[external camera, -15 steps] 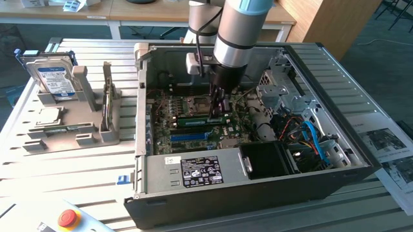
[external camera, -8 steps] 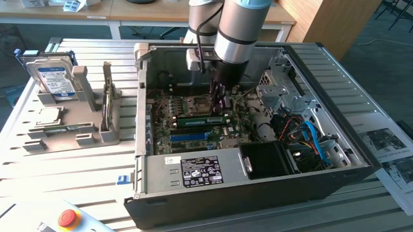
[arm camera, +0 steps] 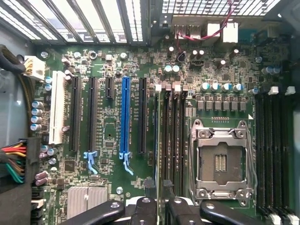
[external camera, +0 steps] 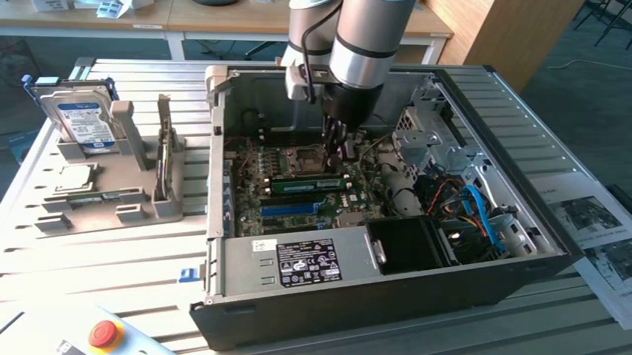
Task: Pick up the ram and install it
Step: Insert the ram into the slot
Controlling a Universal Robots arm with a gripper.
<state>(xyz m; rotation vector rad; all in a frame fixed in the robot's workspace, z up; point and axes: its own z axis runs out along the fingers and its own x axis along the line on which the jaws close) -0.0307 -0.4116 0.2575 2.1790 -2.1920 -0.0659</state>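
Observation:
A green ram stick (external camera: 308, 183) stands on edge in the memory slots just in front of the empty processor socket (external camera: 301, 157) inside the open computer case. In the wrist view the ram (arm camera: 159, 140) is a thin line seen edge-on beside the dark slots. My gripper (external camera: 338, 151) reaches down into the case, a little above the stick's end on the exterior view's right. In the wrist view my gripper (arm camera: 158, 190) has its fingers standing apart on either side of that line, with a gap to it. A second, similar stick (external camera: 164, 144) stands upright in the grey holder outside the case.
The grey holder (external camera: 109, 211) on the exterior view's left also carries a hard drive (external camera: 84, 122) and a square silver processor chip (external camera: 74, 177). Case walls (external camera: 212, 148), a drive cage (external camera: 434, 140) and cables (external camera: 479, 214) surround the board. A red button (external camera: 106, 334) sits at the front.

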